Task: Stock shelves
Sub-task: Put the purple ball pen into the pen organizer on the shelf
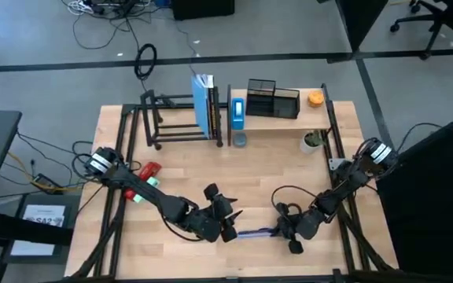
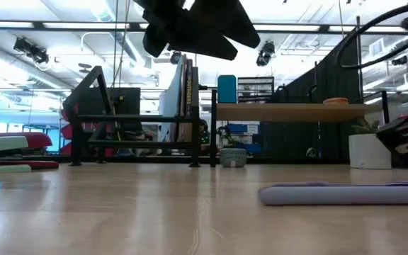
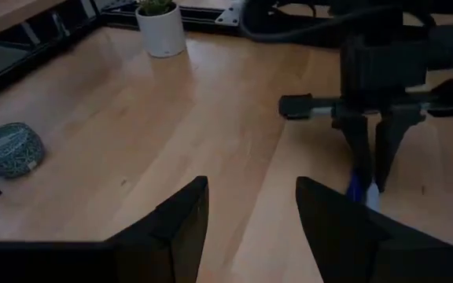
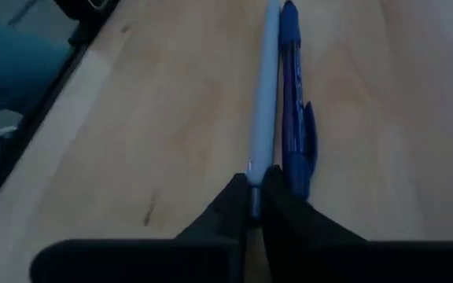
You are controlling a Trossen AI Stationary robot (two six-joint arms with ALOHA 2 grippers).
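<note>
Two pens lie side by side on the table near its front edge: a pale grey-blue pen (image 4: 263, 110) and a dark blue pen (image 4: 293, 102). My right gripper (image 4: 254, 200) comes in from the right and is shut on the pale pen's end. My left gripper (image 1: 230, 224) hovers open just left of the pens, above the table, with nothing between its fingers. At the back stand the black tube rack (image 1: 171, 126) holding upright blue books (image 1: 203, 106) and the wood-board shelf (image 1: 285, 119). My right gripper pinches the pale pen's right-hand end (image 4: 258, 169) between its two fingertips. The fingers come from the table's right, slanting down, and lie along the pen. The pen's length (image 2: 331, 193) rests flat on the table beside the dark blue pen.
A black mesh organizer (image 1: 274, 98), a blue box (image 1: 237, 112) and an orange object (image 1: 314, 98) are at the wood shelf. A small bowl (image 1: 241, 140) and a white plant pot (image 1: 311, 141) stand in front of it. A red item (image 1: 146, 170) lies at the left.
</note>
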